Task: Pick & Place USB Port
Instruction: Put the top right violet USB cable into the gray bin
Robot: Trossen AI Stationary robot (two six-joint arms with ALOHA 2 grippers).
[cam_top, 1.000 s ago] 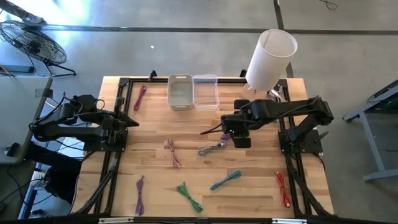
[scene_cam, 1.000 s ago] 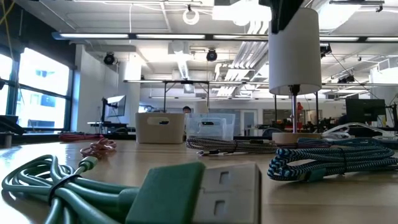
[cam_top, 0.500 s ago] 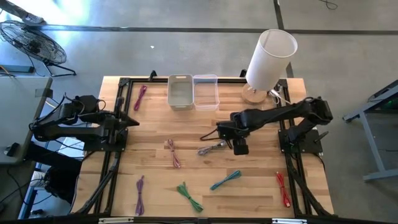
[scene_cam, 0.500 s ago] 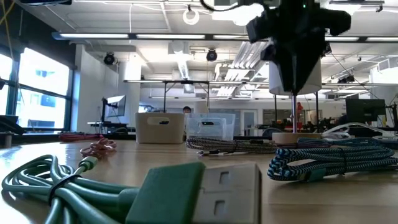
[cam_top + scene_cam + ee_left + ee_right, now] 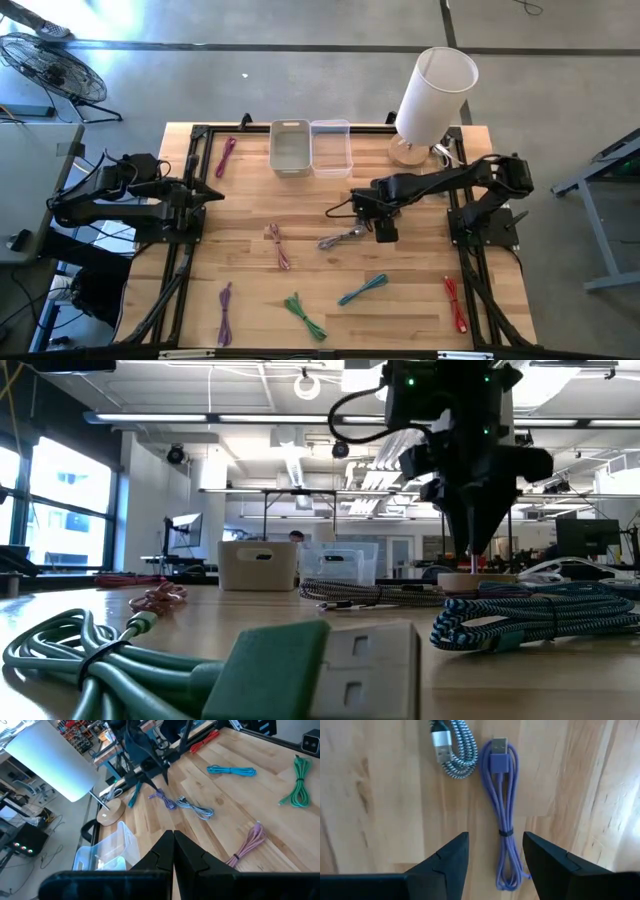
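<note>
A coiled purple USB cable (image 5: 503,820) lies flat on the wooden table, its plug (image 5: 499,746) pointing away from my right gripper (image 5: 495,862). That gripper is open and points down, hovering above the cable's looped end with a finger on either side, touching nothing. In the high view the right gripper (image 5: 364,208) is at mid-table, and a grey braided cable pokes out toward the left from under it. The grey braided cable (image 5: 451,745) lies beside the purple one. My left gripper (image 5: 173,847) is shut and waits at the table's left side.
Two bins, beige (image 5: 290,148) and clear (image 5: 331,148), stand at the far edge beside a white lamp (image 5: 434,92). Other bundled cables lie about: pink (image 5: 227,155), mauve (image 5: 279,246), purple (image 5: 225,311), green (image 5: 305,315), teal (image 5: 362,289), red (image 5: 455,303).
My right gripper has moved a little toward the table's near edge and come down over the purple cable, dropping into the low view from above. The cables have not moved.
</note>
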